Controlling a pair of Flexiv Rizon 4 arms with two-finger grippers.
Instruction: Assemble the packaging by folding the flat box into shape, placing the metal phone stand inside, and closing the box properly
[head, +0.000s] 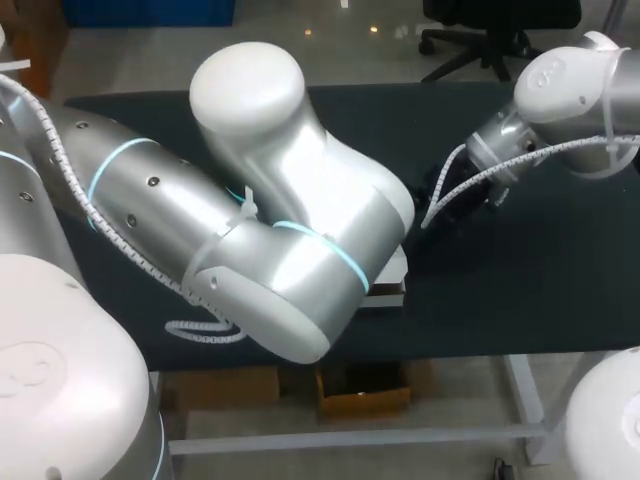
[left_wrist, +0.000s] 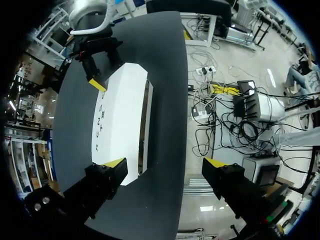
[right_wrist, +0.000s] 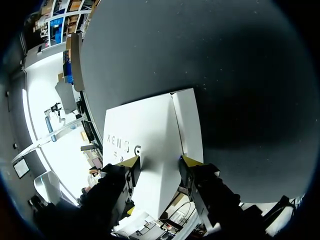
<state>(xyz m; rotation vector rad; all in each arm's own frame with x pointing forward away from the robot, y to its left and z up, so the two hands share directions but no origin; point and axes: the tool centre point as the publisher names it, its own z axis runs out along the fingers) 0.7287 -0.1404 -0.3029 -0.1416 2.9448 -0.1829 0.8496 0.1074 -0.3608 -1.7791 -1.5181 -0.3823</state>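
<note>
Lettered white box (right_wrist: 150, 132) seemingly touches right pincer (right_wrist: 160, 161).

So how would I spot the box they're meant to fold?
Find the dark table; near its front edge, partly under the big left arm, lies a white box. It's the only white thing lying on the tabletop, with a row of dark letters across it.

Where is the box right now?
The box lies on the table near its robot-side edge, between the left gripper and right gripper; the left arm hides most overhead.
</note>
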